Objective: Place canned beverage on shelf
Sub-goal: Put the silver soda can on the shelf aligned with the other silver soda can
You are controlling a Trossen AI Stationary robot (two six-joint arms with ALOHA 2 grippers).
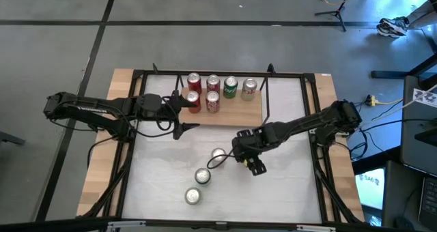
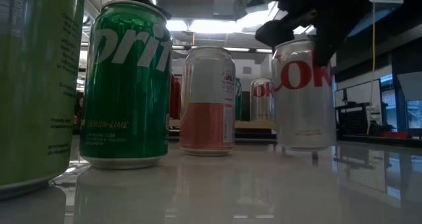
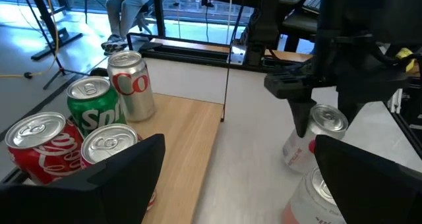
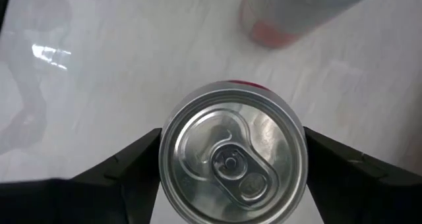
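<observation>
The shelf [image 1: 235, 114], a light-wood board in a black wire frame, lies at the table's far middle and bears several upright cans [image 1: 213, 92], also seen in the left wrist view [image 3: 89, 102]. My right gripper [image 1: 244, 157] is shut on a silver Diet Coke can [image 1: 218, 154] that is just off the white table in front of the shelf; the can also shows in the low view [image 2: 303, 95]. My left gripper [image 1: 183, 114] is open and empty at the shelf's left end, beside the red cans [image 1: 193, 101]. My right gripper holds the silver can by its two opposite sides just below the top rim [image 4: 173, 184], pinched between its two fingers [image 4: 125, 168]. The fingers come from above, pointing down. The can is upright with its bottom [image 2: 303, 145] just off the table.
Two more cans stand on the table nearer the front edge: a pale one [image 1: 203, 176] and a green Sprite can [image 1: 193, 196]. The low view shows them [image 2: 208, 99], [image 2: 125, 85], and one more can very close to the camera [image 2: 33, 85]. The shelf's front right part [image 1: 246, 112] is bare.
</observation>
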